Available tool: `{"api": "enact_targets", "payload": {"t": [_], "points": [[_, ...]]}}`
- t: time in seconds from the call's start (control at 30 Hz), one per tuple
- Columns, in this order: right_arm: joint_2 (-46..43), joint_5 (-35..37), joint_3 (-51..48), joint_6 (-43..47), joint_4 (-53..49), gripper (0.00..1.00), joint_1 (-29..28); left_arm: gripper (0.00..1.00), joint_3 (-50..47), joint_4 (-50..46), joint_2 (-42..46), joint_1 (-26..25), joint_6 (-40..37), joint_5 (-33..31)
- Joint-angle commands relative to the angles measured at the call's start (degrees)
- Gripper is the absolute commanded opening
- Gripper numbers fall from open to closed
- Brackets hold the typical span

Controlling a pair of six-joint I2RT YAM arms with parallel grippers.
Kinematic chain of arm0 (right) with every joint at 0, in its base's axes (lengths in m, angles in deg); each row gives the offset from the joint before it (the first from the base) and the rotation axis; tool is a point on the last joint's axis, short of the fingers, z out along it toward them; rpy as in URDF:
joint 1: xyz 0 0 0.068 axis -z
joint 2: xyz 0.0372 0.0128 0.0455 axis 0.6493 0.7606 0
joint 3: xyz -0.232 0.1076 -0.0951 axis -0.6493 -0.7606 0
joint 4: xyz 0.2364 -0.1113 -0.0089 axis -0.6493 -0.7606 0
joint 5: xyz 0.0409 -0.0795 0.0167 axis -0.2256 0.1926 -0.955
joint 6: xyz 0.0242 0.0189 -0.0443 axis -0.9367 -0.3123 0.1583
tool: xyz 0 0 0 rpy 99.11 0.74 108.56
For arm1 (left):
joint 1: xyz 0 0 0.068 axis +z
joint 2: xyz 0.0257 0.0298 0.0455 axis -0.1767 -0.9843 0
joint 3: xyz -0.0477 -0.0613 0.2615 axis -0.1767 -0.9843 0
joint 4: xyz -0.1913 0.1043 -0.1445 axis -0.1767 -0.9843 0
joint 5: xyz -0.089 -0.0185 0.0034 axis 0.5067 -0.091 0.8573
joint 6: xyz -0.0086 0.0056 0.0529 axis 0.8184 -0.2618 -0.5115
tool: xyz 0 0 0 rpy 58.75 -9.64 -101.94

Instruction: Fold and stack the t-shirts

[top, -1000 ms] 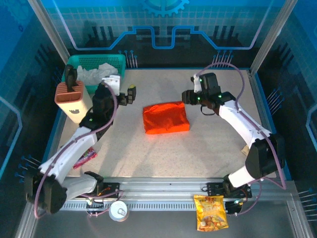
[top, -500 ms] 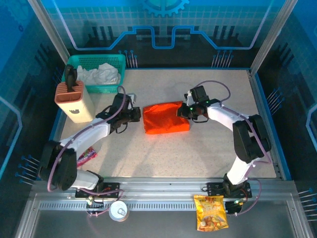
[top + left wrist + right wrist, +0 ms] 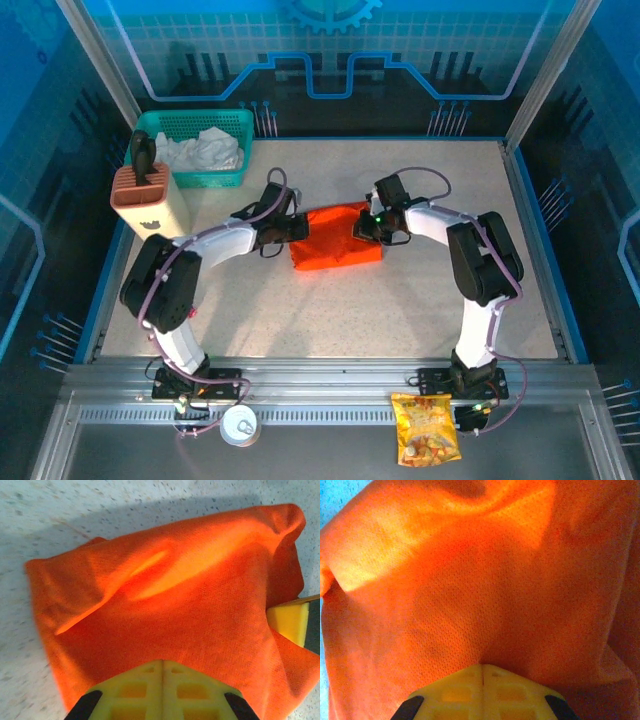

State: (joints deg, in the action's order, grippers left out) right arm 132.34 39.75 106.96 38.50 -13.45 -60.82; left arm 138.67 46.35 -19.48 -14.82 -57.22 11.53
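Swung both arms inward over the last second, bringing the left gripper (image 3: 297, 228) from beside the teal mesh basket (image 3: 195, 125) to the left edge of the plain bright orange thin-cloth t-shirt (image 3: 335, 245), and the right gripper (image 3: 360, 228) to its right edge. Closed both pairs of yellow fingers (image 3: 135, 690) fully, tips together against the cloth in each wrist view, with no telling whether any fold is pinched between them. Left the folded t-shirt lying mid-table on the speckled grey table (image 3: 420, 300), well apart from the basket at the far left.
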Motion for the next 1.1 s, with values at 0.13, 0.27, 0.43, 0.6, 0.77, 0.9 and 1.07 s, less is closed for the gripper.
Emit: {"api": "enact_targets", "payload": {"t": [0.13,0.27,0.43,0.6,0.77,0.9,1.07], "points": [[2.69,1.14,1.63,0.26,-0.99,0.00,0.29,0.00,7.35,2.05,-9.93,-0.58,0.44,0.85],[2.56,1.62,1.00,0.69,-1.56,0.00,0.96,0.00,10.40,-0.05,-13.16,0.91,-1.87,-3.03],[0.75,2.35,-0.18,1.05,-2.21,0.00,1.78,0.00,12.12,-1.67,-14.21,4.34,-5.29,-5.47],[-2.56,3.33,-0.21,2.08,-4.30,0.07,1.88,0.00,14.88,-4.81,-11.54,5.31,-11.21,-5.43],[-8.56,5.10,-0.24,3.37,-7.42,0.14,1.54,0.00,12.59,-6.63,-1.06,3.40,-13.22,-5.92],[-13.79,7.13,-1.73,5.65,-10.53,0.28,1.44,0.45,8.75,-11.40,8.51,0.43,-14.52,-11.44],[-16.66,8.85,-3.89,10.41,-15.87,0.49,1.40,0.67,1.20,-18.27,16.77,-0.09,-8.57,-9.86]]}}
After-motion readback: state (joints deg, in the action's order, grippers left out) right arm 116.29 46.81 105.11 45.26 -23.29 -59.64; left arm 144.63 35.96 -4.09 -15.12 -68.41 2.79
